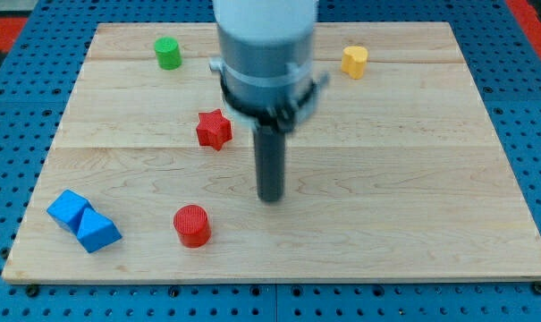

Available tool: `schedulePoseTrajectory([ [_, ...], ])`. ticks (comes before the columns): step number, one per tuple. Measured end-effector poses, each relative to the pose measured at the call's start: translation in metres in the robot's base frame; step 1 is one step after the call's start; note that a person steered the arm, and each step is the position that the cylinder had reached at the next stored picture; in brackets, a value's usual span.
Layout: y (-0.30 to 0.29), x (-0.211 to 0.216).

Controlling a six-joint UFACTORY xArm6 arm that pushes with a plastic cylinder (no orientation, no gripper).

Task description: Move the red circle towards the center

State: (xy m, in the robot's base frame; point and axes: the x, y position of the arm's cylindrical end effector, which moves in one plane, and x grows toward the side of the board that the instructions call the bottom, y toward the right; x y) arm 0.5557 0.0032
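The red circle [192, 224] is a short red cylinder near the view's bottom, left of the middle of the wooden board [404, 215]. My tip [270, 199] is the lower end of the dark rod, near the board's middle. It stands to the right of the red circle and a little above it, apart from it. A red star [214, 129] lies above and to the left of my tip, also not touched.
A green cylinder [168, 53] sits at the top left. A yellow heart-like block [354, 61] sits at the top right. Two blue blocks, a cube [69, 208] and a wedge-like one [97, 232], touch each other at the bottom left.
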Motion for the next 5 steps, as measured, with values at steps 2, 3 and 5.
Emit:
schedulePoseTrajectory([
  [2, -0.081, 0.049],
  [3, -0.146, 0.046],
  [5, -0.138, 0.0],
])
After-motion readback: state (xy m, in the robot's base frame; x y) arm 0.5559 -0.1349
